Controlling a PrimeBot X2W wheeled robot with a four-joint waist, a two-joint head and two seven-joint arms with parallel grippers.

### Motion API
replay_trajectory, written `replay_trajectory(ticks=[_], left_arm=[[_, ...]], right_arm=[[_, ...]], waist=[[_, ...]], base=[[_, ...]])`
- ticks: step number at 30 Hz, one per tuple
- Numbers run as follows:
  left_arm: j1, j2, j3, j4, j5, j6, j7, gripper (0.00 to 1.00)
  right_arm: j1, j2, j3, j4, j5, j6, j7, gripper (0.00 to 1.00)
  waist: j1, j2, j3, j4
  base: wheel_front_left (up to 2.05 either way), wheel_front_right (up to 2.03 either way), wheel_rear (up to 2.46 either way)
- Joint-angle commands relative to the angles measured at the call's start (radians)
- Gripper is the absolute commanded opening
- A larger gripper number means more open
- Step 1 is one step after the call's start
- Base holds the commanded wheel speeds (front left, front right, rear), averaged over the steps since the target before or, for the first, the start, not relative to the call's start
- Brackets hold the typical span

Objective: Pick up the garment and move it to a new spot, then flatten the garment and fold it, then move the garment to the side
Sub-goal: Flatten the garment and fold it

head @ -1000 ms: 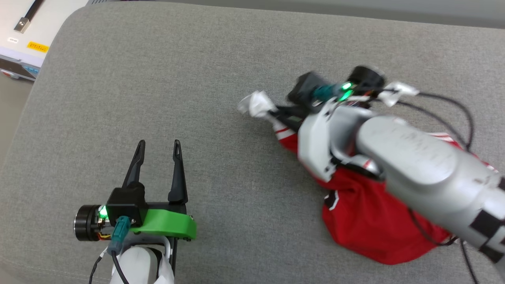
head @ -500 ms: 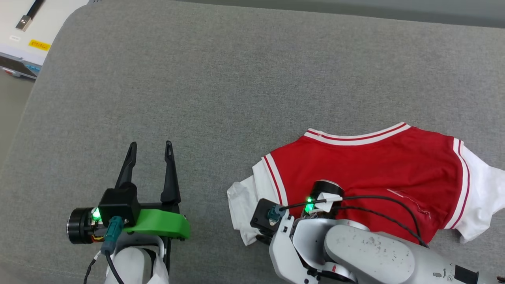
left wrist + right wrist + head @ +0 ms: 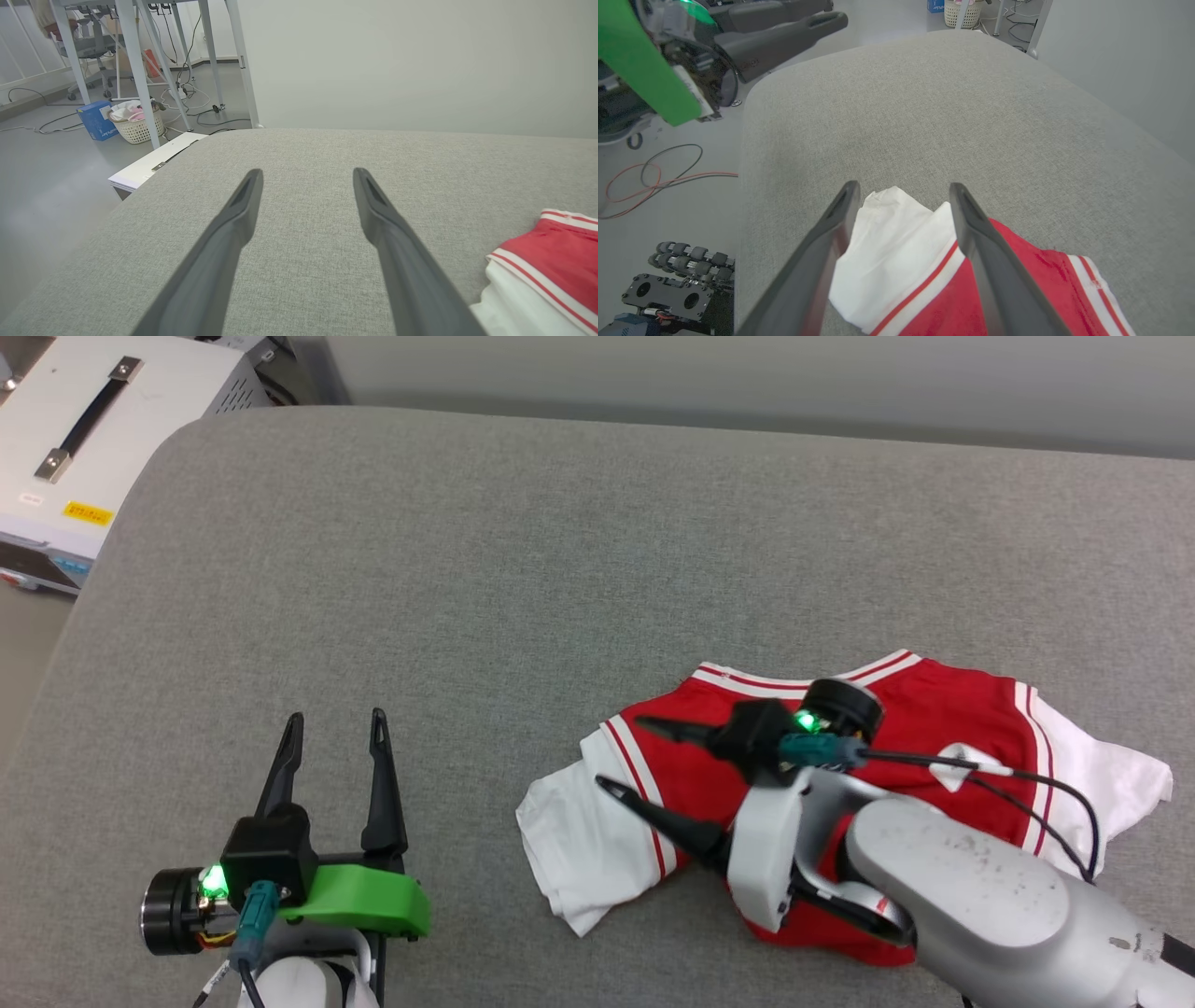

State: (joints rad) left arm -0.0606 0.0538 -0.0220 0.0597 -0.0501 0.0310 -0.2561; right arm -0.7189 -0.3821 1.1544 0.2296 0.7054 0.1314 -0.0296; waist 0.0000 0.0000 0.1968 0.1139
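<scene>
The garment (image 3: 943,709) (image 3: 556,247) (image 3: 887,247) lies spread but rumpled on the right part of the grey padded surface (image 3: 523,569), red body up, white sleeves out to either side; the sleeve on the robot's left is creased. The right end effector (image 3: 624,753) (image 3: 903,186) hangs over that sleeve and its striped seam, fingers spread wide, gripping nothing; contact with the cloth cannot be judged. The left end effector (image 3: 337,717) (image 3: 306,172) is well apart to the left, fingers parted, empty.
</scene>
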Motion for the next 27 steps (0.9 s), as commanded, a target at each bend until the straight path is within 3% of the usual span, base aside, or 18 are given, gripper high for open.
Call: replay_trajectory(ticks=[1,9,17,24,27], left_arm=[[0.014,-0.002,0.007,-0.007,0.01,-0.005,-0.006,1.0],[0.026,0.018,0.028,-0.041,0.025,-0.026,-0.006,1.0],[-0.015,0.066,0.048,-0.066,0.009,-0.086,-0.006,1.0],[-0.13,0.167,-0.004,0.006,-0.021,-0.15,-0.005,1.0],[-0.209,0.239,-0.072,0.056,-0.063,-0.16,0.069,1.0]], right_arm=[[0.03,-0.018,-0.051,-0.001,-0.011,-0.001,-0.044,1.0],[0.218,-0.022,-0.422,-0.005,-0.162,-0.001,-0.195,1.0],[0.457,0.082,-0.866,-0.087,-0.408,-0.001,-0.229,1.0],[0.641,0.199,-1.111,-0.198,-0.562,-0.001,-0.232,1.0],[0.7,0.239,-1.156,-0.227,-0.59,-0.001,-0.232,1.0]], waist=[[0.0,0.0,-0.035,-0.028],[0.0,0.0,-0.069,-0.072],[0.0,0.0,-0.095,-0.097],[0.0,0.0,-0.104,-0.098],[0.0,0.0,-0.098,-0.099]], base=[[0.0,0.0,0.0],[0.0,0.0,0.0],[0.0,0.0,0.0],[0.0,0.0,0.0],[0.0,0.0,0.0]])
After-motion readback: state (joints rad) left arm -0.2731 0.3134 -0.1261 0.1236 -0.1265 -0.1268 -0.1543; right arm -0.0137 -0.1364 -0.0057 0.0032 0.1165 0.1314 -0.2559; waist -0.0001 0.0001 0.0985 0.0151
